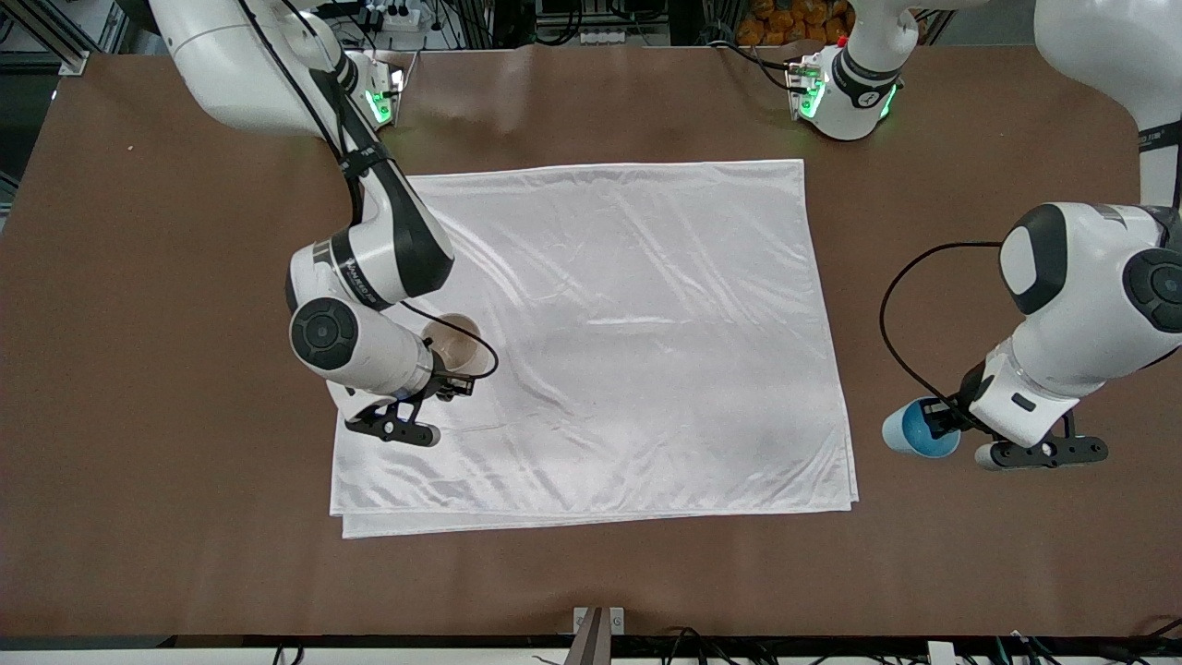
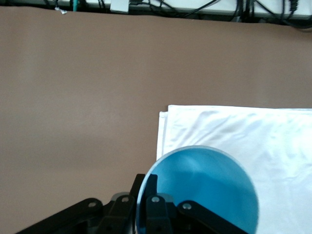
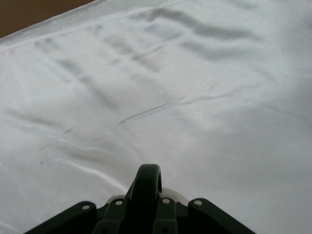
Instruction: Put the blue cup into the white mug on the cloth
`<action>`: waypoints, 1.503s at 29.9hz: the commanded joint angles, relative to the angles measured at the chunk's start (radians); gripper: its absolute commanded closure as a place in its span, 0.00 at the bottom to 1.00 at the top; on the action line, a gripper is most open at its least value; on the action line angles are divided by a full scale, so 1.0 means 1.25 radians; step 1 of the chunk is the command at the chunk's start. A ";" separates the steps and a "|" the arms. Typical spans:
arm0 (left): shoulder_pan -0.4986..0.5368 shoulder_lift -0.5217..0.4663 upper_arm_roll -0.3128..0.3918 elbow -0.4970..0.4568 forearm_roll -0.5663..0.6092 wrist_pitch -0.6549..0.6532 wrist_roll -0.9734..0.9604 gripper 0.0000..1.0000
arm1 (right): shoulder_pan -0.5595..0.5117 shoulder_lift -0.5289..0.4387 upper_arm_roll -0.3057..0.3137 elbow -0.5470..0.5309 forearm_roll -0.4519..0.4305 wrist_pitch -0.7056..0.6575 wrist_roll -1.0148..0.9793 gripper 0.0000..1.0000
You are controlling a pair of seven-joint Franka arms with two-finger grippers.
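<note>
Two tools, both clamped on cups. Left tool (image 1: 944, 427) grips rim of blue cup (image 1: 918, 429), one finger inside, cup over bare brown tabletop (image 1: 970, 554) just off cloth (image 1: 628, 332) edge at left arm's end. Right tool (image 1: 454, 380) closed on black handle of white mug (image 1: 459, 344) (handle fills gap in right wrist view), mug over cloth near right arm's end. Cups well apart. Lettering on right arm's wrist band, too small to read.
</note>
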 commanded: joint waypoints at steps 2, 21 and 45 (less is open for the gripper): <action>-0.001 -0.044 -0.022 -0.003 -0.007 -0.035 -0.007 1.00 | 0.032 0.039 -0.004 0.058 0.048 -0.005 0.106 1.00; -0.003 -0.102 -0.116 0.022 0.005 -0.139 -0.059 1.00 | 0.124 0.117 -0.004 0.062 0.059 0.159 0.340 1.00; -0.082 -0.084 -0.153 0.078 0.005 -0.177 -0.120 1.00 | 0.163 0.175 -0.008 0.058 0.017 0.200 0.387 0.77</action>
